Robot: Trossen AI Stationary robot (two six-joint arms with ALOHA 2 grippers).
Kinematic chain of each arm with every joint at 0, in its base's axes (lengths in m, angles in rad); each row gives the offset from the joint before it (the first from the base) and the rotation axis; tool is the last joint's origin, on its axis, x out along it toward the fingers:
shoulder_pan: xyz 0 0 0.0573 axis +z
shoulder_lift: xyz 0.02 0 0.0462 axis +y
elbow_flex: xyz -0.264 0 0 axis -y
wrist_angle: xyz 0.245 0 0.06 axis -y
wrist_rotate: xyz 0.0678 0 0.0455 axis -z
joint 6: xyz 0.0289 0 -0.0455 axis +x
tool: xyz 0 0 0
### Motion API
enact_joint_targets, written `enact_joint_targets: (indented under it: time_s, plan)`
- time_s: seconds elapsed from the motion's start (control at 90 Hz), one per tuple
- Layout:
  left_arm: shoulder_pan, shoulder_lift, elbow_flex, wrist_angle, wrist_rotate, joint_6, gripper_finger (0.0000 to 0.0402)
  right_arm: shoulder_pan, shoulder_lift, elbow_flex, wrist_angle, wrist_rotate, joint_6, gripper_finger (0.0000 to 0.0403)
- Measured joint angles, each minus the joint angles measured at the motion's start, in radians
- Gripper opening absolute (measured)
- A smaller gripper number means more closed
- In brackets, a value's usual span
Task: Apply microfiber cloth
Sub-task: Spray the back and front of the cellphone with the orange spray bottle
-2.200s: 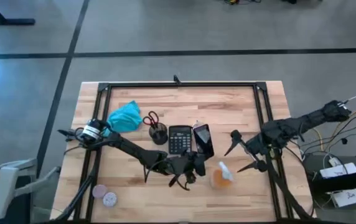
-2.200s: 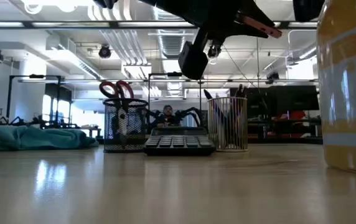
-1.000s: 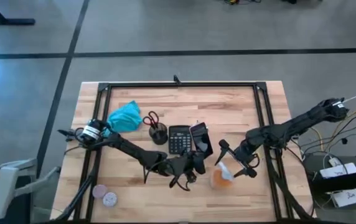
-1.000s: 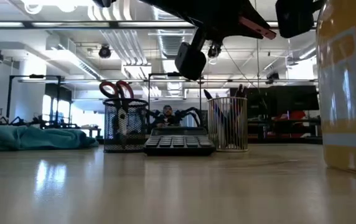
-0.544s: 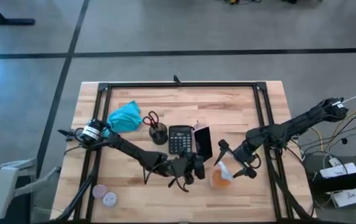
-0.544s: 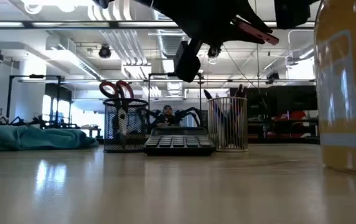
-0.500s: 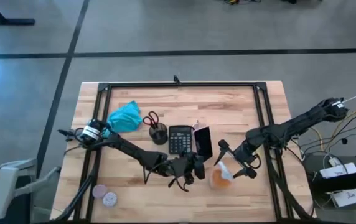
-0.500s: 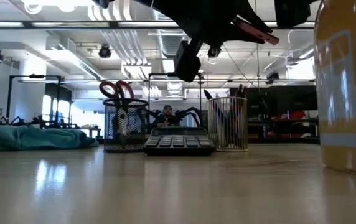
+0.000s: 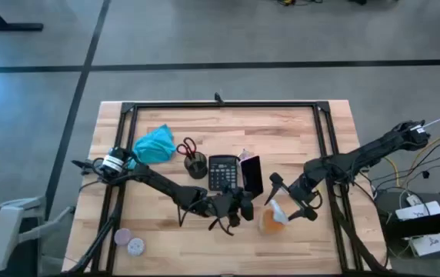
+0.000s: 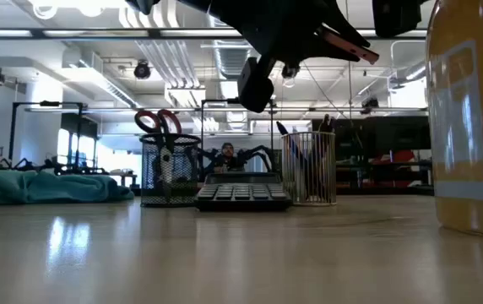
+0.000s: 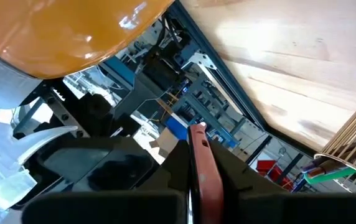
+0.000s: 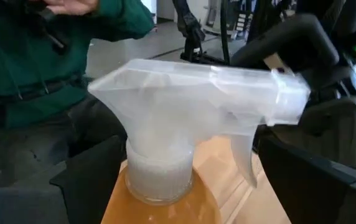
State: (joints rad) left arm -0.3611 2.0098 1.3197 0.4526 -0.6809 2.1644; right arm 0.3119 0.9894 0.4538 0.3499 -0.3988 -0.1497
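Right pincer (image 9: 288, 198) spread wide around the spray bottle (image 9: 274, 217); left pincer (image 9: 239, 201) gripping a phone (image 9: 250, 176) upright. Microfiber cloth (image 9: 155, 144) untouched at the counter's (image 9: 281, 131) far left (bunched). Best approached low, grabbing the bunched middle.

Open wood surrounds the microfiber cloth (image 9: 154, 145) except the scissors cup (image 9: 195, 165) just beside it.

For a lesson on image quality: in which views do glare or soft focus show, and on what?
Low view: window glare streaks the tabletop, and the near orange bottle looks soft. Right wrist view: the sprayer head looks hazy. Left wrist view: a bright highlight on the bottle.
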Motion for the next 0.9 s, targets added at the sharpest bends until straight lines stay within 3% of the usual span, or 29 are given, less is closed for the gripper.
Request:
enact_joint_targets:
  time_s: [0.278,0.9]
  plan:
    - [0.009,-0.002,0.0,0.083,-0.023,0.019,0.0012,0.0,0.0,0.001,0.0,0.057,0.007,0.0355]
    - [0.018,-0.002,0.0,0.097,-0.099,0.021,0.0012,0.0,0.0,0.001,-0.001,0.138,0.01,0.035]
